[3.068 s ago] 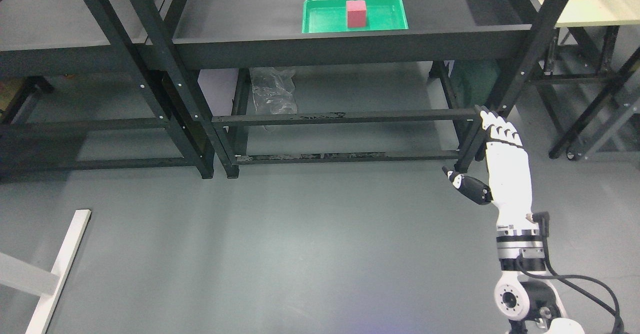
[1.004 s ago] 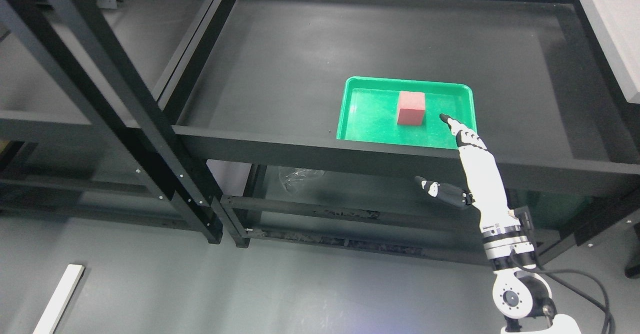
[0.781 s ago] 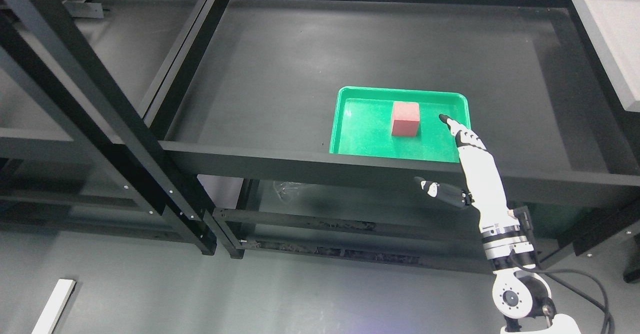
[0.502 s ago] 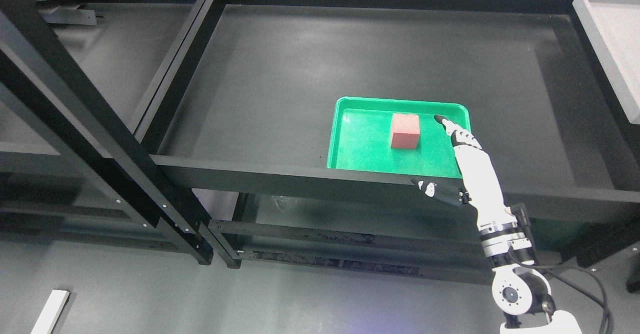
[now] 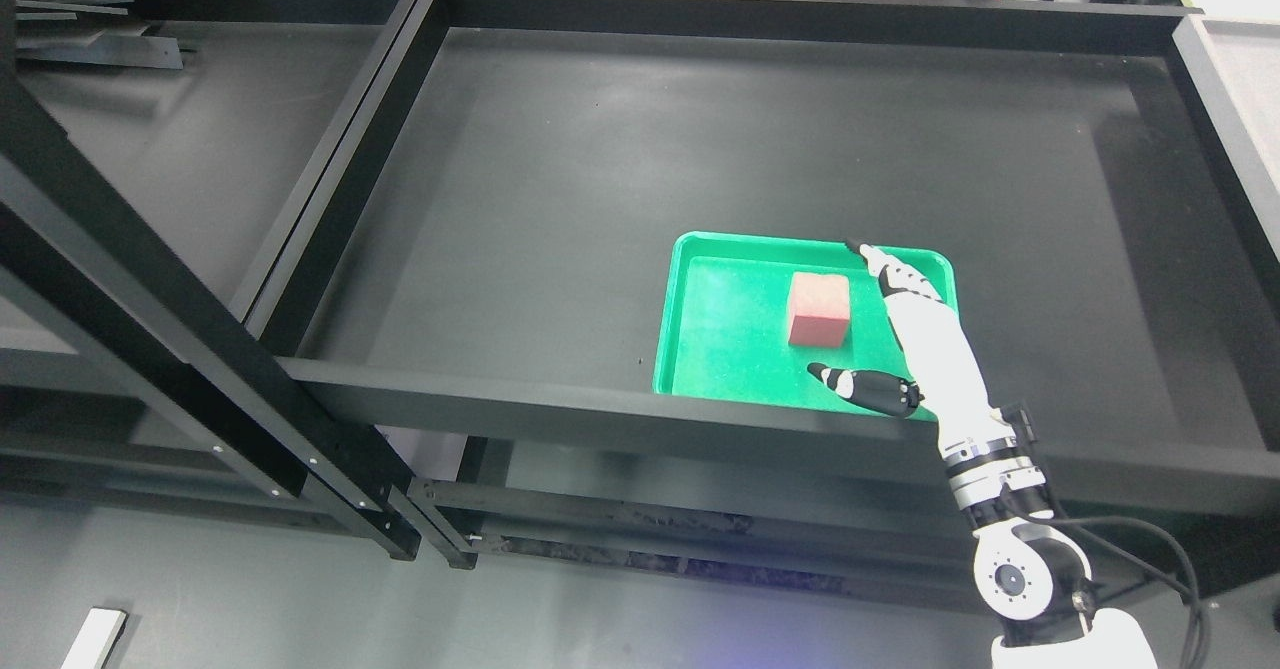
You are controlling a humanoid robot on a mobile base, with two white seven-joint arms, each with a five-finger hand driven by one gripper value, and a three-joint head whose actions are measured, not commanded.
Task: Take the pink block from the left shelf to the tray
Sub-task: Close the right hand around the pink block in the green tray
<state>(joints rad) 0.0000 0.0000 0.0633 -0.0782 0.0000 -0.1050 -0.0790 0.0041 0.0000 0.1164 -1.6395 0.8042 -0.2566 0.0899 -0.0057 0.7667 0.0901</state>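
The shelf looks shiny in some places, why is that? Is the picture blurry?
Head view: soft pale glare from overhead light spreads across the dark shelf. Head view: pink block, green tray and right hand look sharp, not blurry.

The right hand [image 5: 905, 334] is covering part of the green tray [image 5: 700, 249] along its right rim and near right corner. The shelf [image 5: 560, 169] front rail is hiding the tray's near edge. The picture's bottom edge is cutting off the right arm. The block's [image 5: 819, 309] contact with the fingers is absent.
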